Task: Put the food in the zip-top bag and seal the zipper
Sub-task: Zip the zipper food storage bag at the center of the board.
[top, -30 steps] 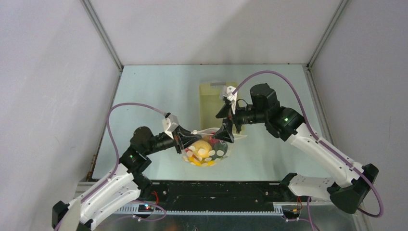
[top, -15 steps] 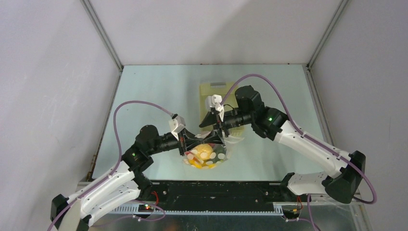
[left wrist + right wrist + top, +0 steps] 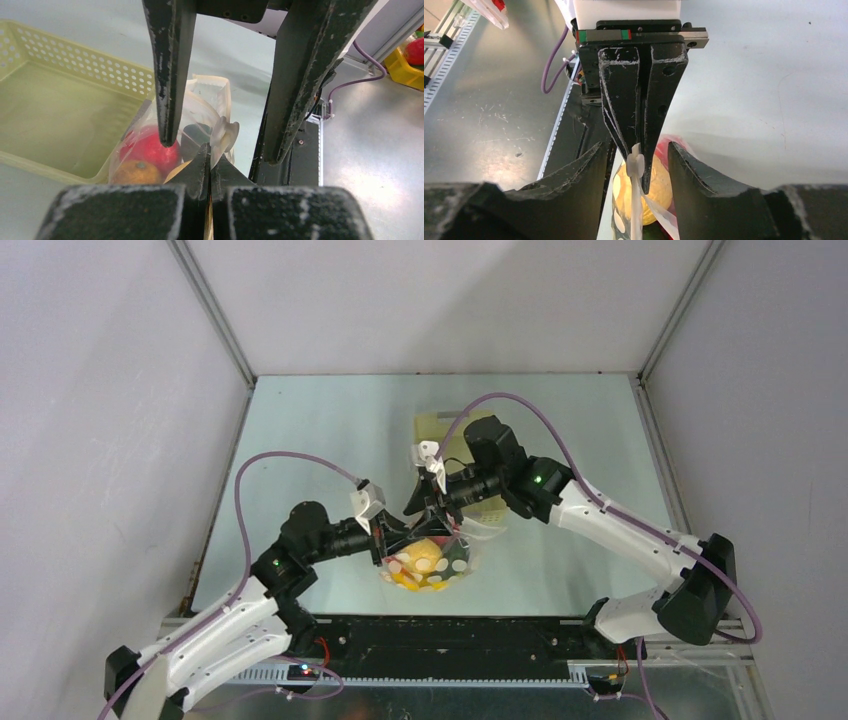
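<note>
Left pincer (image 3: 208, 155) clenched on thin white zipper (image 3: 224, 134) — right pincer (image 3: 636, 149) agape astride it

Food (image 3: 421, 557) inside dotted bag (image 3: 456, 562); zipper (image 3: 636, 164) pinched.

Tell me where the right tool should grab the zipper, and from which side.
The white zipper strip beside the shut left tool, approached from the right, facing it. It stands on edge between the right tool's open fingers, so they close on its flat faces.

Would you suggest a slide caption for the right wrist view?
Left gripper pinches the clear dotted plastic bag's narrow white zipper strip between the right gripper's open jaws.
</note>
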### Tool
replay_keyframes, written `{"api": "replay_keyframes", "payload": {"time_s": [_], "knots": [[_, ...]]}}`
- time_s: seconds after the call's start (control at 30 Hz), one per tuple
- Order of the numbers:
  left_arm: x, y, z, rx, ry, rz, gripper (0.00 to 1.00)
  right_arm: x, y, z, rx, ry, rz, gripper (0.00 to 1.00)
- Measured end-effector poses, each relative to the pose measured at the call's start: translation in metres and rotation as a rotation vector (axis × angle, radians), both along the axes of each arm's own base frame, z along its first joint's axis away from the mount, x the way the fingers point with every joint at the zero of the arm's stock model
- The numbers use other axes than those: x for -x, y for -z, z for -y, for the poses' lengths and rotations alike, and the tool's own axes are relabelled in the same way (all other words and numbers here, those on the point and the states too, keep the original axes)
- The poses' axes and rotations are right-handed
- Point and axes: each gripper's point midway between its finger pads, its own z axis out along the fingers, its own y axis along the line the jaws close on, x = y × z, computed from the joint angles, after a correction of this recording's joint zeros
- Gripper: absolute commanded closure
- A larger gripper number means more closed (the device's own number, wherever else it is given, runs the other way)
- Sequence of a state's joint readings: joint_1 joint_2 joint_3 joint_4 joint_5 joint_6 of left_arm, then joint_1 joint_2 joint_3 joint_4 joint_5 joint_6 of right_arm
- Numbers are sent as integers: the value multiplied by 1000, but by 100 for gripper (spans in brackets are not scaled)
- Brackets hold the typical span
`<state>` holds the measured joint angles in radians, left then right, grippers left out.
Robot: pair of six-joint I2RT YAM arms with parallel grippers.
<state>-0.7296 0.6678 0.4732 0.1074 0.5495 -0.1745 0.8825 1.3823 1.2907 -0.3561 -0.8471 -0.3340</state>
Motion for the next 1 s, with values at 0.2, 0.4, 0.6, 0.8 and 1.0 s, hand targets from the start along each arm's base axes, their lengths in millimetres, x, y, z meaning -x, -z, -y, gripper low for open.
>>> {"api": "replay_keyframes", "payload": {"time_s": [0.2,0.4,0.6,0.8,1.0], "knots": [[1,-4,-2,10,-4,12,100,4,4,2,20,-11,-7,58],[1,-5,-2,11,-6,13,100,6,5,2,25,-17,-6,65],[1,-5,-2,11,-6,14,100,9,5,1,24,-26,0,78],[4,-8,-4,20,-3,22,100,9,5,0,24,-31,14,88],[6,-13,-6,35,-3,38,100,6,4,0,27,-15,28,90]]}}
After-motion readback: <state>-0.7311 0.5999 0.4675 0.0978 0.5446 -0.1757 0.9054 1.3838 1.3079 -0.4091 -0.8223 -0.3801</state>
